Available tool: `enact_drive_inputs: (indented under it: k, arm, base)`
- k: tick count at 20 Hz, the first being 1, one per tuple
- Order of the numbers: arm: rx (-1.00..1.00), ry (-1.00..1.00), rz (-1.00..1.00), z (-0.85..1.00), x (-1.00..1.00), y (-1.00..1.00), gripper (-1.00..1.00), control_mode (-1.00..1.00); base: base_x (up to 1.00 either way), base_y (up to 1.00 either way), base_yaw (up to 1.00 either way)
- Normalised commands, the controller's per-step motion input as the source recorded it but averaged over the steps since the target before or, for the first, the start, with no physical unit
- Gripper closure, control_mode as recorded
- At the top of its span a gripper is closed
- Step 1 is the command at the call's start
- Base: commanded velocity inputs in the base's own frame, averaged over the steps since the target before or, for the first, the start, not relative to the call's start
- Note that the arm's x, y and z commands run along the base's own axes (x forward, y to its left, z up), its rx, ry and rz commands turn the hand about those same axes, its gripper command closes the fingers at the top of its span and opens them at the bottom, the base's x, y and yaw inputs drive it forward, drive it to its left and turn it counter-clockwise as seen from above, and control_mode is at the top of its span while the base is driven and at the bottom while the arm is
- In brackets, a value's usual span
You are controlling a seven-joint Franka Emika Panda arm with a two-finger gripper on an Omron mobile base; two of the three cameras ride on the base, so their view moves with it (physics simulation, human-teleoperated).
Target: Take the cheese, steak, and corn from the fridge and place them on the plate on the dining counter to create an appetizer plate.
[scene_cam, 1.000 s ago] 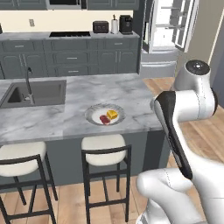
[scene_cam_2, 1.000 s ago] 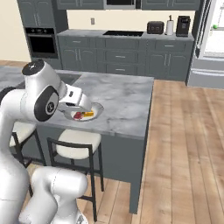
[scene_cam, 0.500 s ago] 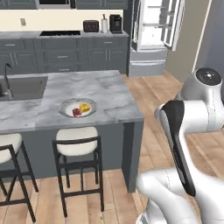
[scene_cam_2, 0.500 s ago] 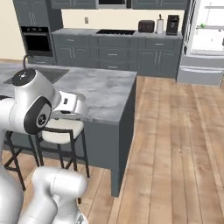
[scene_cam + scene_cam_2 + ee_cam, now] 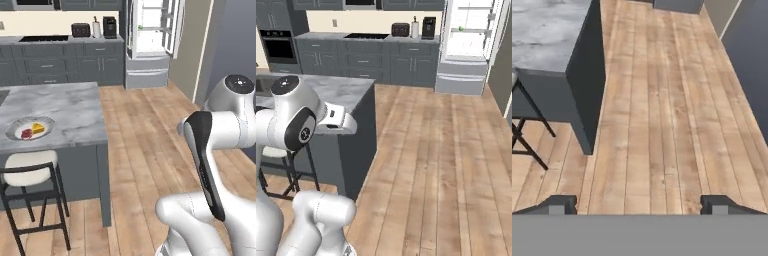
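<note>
Both base views have swung away from the dining counter (image 5: 65,107) toward the fridge (image 5: 150,30), so the camera moved, not the things. On that marble tabletop, at the left edge of the left base view, the plate (image 5: 12,131) carries the cheese (image 5: 38,128) and the steak (image 5: 26,133). A green speck on a fridge shelf is probably the corn (image 5: 461,28): small, firm, rounded, likely to roll, best pinched across its middle. The hand (image 5: 639,204) stands wide and empty over plank floor.
</note>
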Motion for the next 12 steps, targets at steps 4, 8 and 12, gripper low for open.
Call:
enact_drive_inputs:
  k: [4, 8, 12]
  arm:
    - [0.00, 0.00, 0.00, 0.00, 0.00, 0.00, -1.00, 1.00]
    - [0.00, 0.00, 0.00, 0.00, 0.00, 0.00, -1.00, 1.00]
    - [0.00, 0.00, 0.00, 0.00, 0.00, 0.00, -1.00, 1.00]
  base:
    - [0.29, -1.00, 0.00]
    - [0.51, -1.00, 0.00]
    - [0.71, -1.00, 0.00]
